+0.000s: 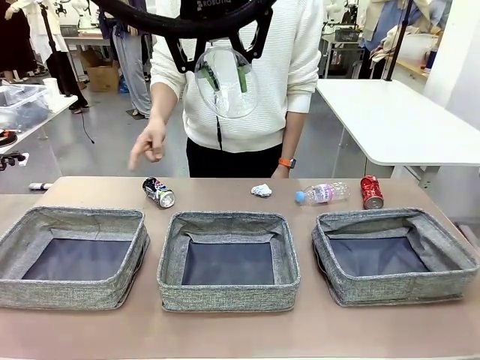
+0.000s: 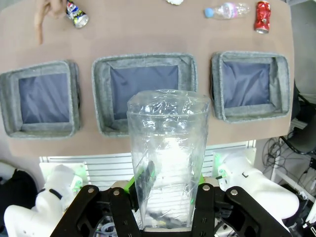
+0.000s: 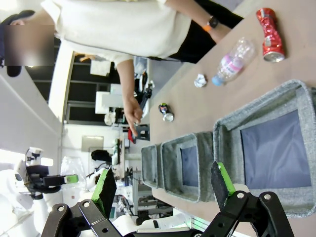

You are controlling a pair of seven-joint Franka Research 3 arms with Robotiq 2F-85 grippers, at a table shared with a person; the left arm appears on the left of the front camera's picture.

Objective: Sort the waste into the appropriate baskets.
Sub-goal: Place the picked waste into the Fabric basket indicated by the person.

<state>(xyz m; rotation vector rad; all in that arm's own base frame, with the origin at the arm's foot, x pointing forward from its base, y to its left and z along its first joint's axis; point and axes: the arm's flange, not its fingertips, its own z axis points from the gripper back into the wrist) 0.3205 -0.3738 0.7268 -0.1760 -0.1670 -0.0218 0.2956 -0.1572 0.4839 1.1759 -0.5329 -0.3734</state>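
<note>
Held a clear cup (image 1: 227, 101) in left gripper (image 1: 227, 79), green pads pressed to its sides, jaws drawn narrow around it. Hung it high above the table (image 1: 225, 334), seemingly over the middle basket (image 1: 225, 220) or that basket's near rim; could not settle which from the wrist view. Noted the cup crumpled, wider end away from the wrist.

Found right gripper (image 3: 163, 187) spread wide, nothing between its pads, looking along the row from beside the right basket (image 1: 394, 220).

Counted three baskets side by side near the robot's edge, left basket (image 1: 75, 219) first, dark bottoms showing.

Saw the other waste on the far strip of table, all outside the baskets:
- Placed dark can (image 1: 158, 192) on its side beyond the gap between left and middle baskets.
- Placed wad (image 1: 261, 190) beyond the middle basket's right part.
- Placed bottle (image 1: 322, 194) lying flat, blue cap toward the wad.
- Placed red can (image 1: 371, 192), dented and lying, just right of the bottle, beyond the right basket.

Spotted a person's hand (image 1: 148, 146) over the far edge, finger pointing down, near the dark can but apart from it.
</note>
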